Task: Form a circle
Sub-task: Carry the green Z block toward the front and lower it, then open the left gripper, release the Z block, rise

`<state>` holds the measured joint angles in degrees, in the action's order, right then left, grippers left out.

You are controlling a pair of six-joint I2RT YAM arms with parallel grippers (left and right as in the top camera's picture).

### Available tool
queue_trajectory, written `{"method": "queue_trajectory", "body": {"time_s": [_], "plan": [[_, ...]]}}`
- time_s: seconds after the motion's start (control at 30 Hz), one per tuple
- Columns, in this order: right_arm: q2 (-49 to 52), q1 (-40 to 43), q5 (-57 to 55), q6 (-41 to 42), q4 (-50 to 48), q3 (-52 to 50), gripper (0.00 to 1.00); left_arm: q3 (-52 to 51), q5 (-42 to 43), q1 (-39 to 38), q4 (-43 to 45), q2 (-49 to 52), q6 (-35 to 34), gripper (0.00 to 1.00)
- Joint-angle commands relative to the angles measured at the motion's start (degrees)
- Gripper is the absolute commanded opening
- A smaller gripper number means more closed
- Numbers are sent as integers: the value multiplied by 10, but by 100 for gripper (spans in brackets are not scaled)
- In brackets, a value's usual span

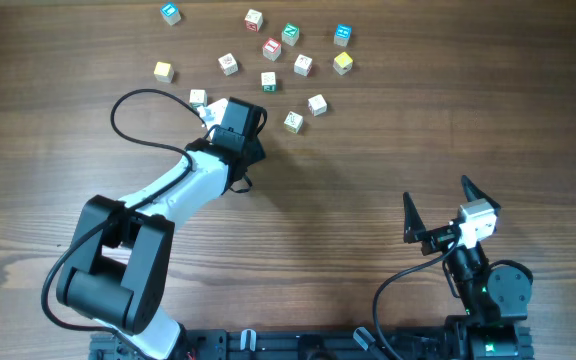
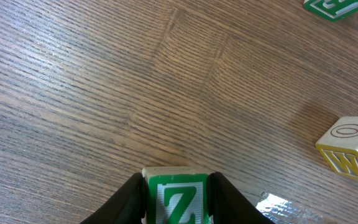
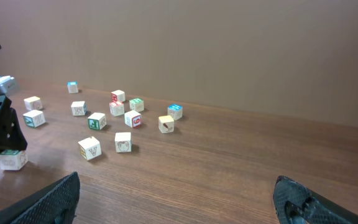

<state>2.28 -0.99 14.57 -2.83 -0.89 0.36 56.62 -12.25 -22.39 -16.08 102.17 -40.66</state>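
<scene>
- Table (image 1: 368,170): open wood across the middle and the whole right side, wide enough for a gripper to pass.
- Cubes (image 1: 272,48): scattered close-set at far centre.
- Left arm (image 1: 183,190): barrier running diagonally from near left to the cubes' near-left edge, with its cable (image 1: 123,105) looping out left.
- Left gripper (image 2: 178,180): clamped on the Z cube (image 2: 178,205).
- Right gripper (image 1: 435,190): near right, jaws spread wide.
</scene>
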Motion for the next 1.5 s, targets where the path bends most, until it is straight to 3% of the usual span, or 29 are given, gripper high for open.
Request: {"method": "queue_trajectory", "body": {"time_s": [0.0,0.07,0.13,0.2,0.27,0.37,0.7,0.8,0.9,1.03,1.13,1.17,1.27,1.47], "plan": [[-5,-2,-2,2,-3,0,100,-4,-17,2,0,10,-3,41],[-5,-2,-2,2,-3,0,100,-4,-17,2,-9,10,-3,54],[-5,-2,-2,2,-3,0,100,-4,-17,2,-17,10,-3,57],[-5,-2,-2,2,-3,0,100,-4,-13,2,-17,10,-3,54],[-5,-2,-2,2,-3,0,100,-4,-11,1,-17,10,-3,42],[-5,-2,-2,2,-3,0,100,-4,-11,1,-16,10,-3,33],[-5,-2,-2,2,-3,0,100,-4,-42,2,2,10,-3,33],[-5,-2,-2,2,-3,0,100,-4,-41,2,8,10,-3,38],[-5,-2,-2,2,-3,0,100,-4,-42,2,0,10,-3,68],[-5,-2,-2,2,-3,0,100,13,-41,7,0,1,33,68],[-5,-2,-2,2,-3,0,100,99,-38,25,-56,-21,78,60],[-5,-2,-2,2,-3,0,100,180,-25,37,-115,-23,99,61],[-5,-2,-2,2,-3,0,100,281,12,46,-162,-23,142,66],[-5,-2,-2,2,-3,0,100,304,86,37,-166,1,198,77]]}}
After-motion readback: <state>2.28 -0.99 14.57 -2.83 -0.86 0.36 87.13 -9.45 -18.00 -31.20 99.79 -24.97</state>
